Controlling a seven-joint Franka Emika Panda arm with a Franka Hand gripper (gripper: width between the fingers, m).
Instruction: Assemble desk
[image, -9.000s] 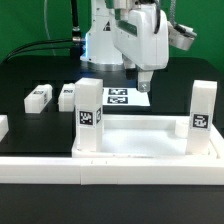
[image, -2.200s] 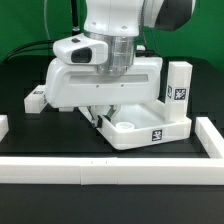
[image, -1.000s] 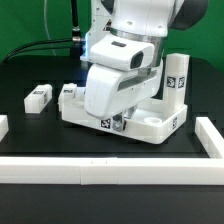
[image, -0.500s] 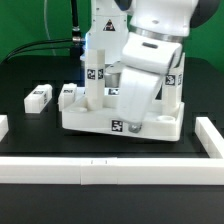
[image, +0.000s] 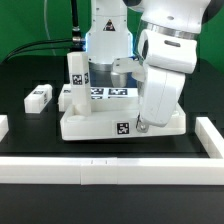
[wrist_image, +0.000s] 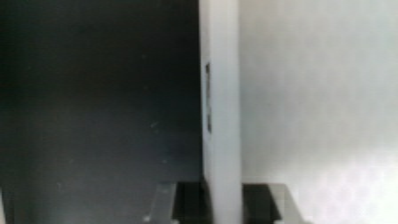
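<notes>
The desk's white tabletop (image: 95, 125) lies on the black table with its tagged front wall facing the exterior camera. One white leg (image: 78, 72) stands upright in its corner on the exterior view's left. My gripper (image: 140, 124) is shut on the tabletop's rim at the front wall, just right of its tag in the exterior view. In the wrist view the white rim (wrist_image: 221, 120) runs straight between my two dark fingertips (wrist_image: 187, 202), where my gripper (wrist_image: 221, 203) pinches it. Two loose legs (image: 38, 97) (image: 66, 96) lie flat further to the exterior view's left.
White border rails run along the front (image: 100, 170) and at the exterior view's right (image: 212, 135) and left (image: 3, 125). The marker board (image: 108, 95) shows behind the tabletop. My arm's body hides the tabletop's far corner on the right.
The tabletop has turned on the table in my grip. Its upright leg has swung toward the exterior view's left, and my gripper has moved to the right.
</notes>
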